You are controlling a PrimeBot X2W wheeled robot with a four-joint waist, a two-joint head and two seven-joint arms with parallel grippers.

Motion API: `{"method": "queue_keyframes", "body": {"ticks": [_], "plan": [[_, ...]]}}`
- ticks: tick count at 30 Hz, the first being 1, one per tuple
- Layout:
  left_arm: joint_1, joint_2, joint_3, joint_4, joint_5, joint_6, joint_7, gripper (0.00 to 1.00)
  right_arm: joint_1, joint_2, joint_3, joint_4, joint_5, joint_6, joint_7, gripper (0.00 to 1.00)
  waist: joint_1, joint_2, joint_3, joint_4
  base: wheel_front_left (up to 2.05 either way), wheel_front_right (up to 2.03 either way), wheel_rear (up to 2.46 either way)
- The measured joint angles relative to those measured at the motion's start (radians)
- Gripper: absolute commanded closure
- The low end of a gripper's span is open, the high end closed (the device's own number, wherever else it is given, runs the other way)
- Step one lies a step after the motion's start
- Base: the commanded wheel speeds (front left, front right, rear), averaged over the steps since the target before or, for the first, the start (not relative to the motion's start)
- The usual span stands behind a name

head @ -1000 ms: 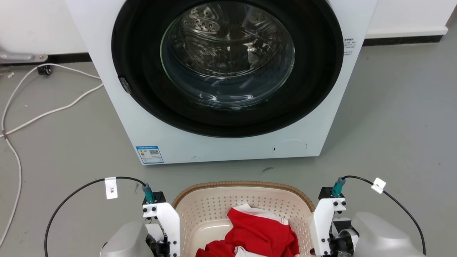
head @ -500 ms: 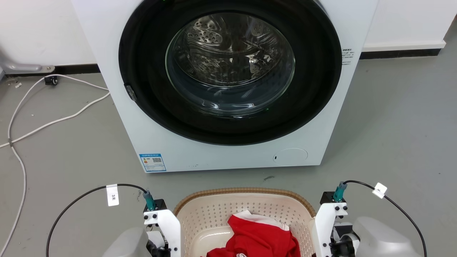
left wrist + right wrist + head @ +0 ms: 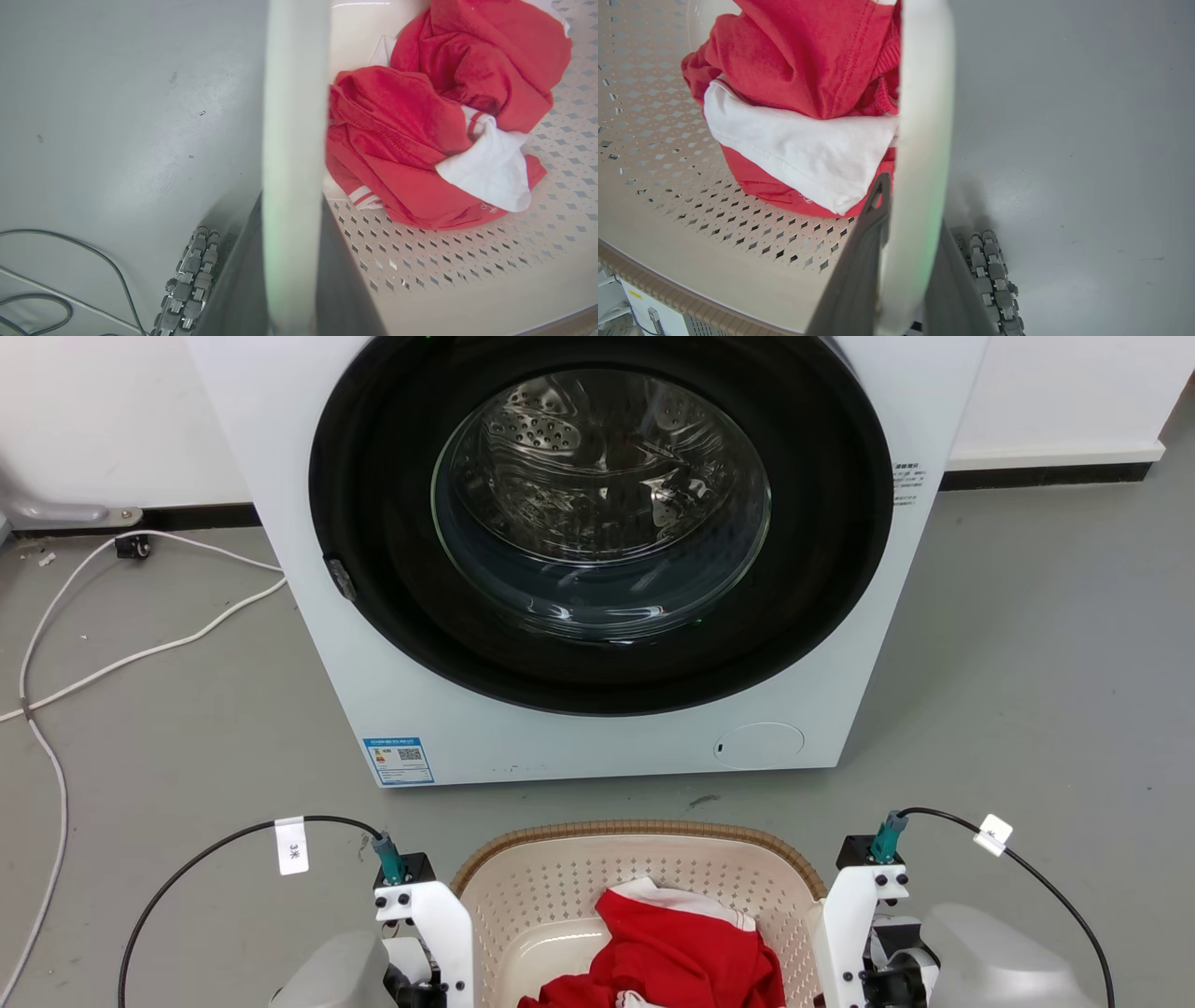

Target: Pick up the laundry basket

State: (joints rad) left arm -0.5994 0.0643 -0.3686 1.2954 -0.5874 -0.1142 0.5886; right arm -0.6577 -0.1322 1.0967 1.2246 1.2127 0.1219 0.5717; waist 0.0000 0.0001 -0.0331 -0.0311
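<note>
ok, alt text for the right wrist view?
The right gripper has its two dark fingers closed on either side of the laundry basket's white handle. Inside the basket lies a crumpled red and white garment; grey floor is to the right.

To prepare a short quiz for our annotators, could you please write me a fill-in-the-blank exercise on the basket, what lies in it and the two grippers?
The garment lying in the laundry basket is mostly ____ with white parts.
The left gripper and the right gripper each clamp a white ____ of the basket.
The basket is right in front of a white front-loading ____.
Missing words: red; handle; washing machine.
</note>
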Motion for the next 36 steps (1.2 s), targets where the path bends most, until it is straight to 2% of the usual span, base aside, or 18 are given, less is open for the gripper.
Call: {"method": "queue_keyframes", "body": {"ticks": [36], "plan": [[0.001,0.001,-0.027,0.0,-0.033,0.003,-0.03,1.0,-0.009,0.001,0.035,0.009,0.029,0.0,-0.015,1.0,0.0,0.0,0.007,0.006,0.0,0.0,0.0]]}}
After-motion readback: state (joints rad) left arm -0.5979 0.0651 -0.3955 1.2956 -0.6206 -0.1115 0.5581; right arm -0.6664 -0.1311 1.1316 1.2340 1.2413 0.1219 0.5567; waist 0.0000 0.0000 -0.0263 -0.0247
